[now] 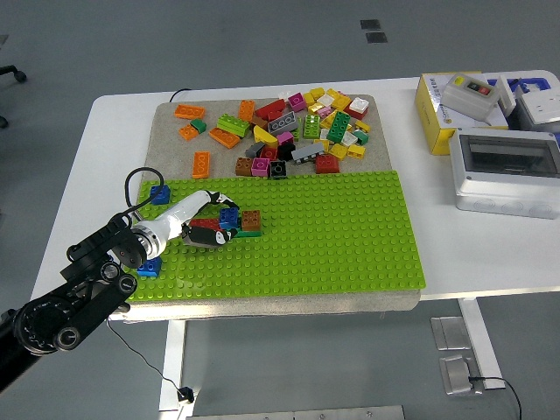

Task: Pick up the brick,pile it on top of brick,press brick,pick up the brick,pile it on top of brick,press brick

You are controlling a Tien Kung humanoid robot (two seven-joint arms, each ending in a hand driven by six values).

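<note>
Grey floor all around, white tabletop (105, 166) in the middle with a beige mat and a big green baseplate (332, 227) on it. Behind the baseplate's far edge there's a loose heap of mixed bricks (297, 127), plus a few orange ones off to the left of the heap. The left hand (199, 226) comes in over the baseplate's left part, fingers curled around a blue brick (229, 218) that sits on a little red/green stack, with a brown brick (251, 220) touching it on the right. Another blue brick (159, 193) sits at the baseplate's far left corner. Right of the baseplate, well apart: a grey box (506, 171) and a yellow box (437, 109).
</note>
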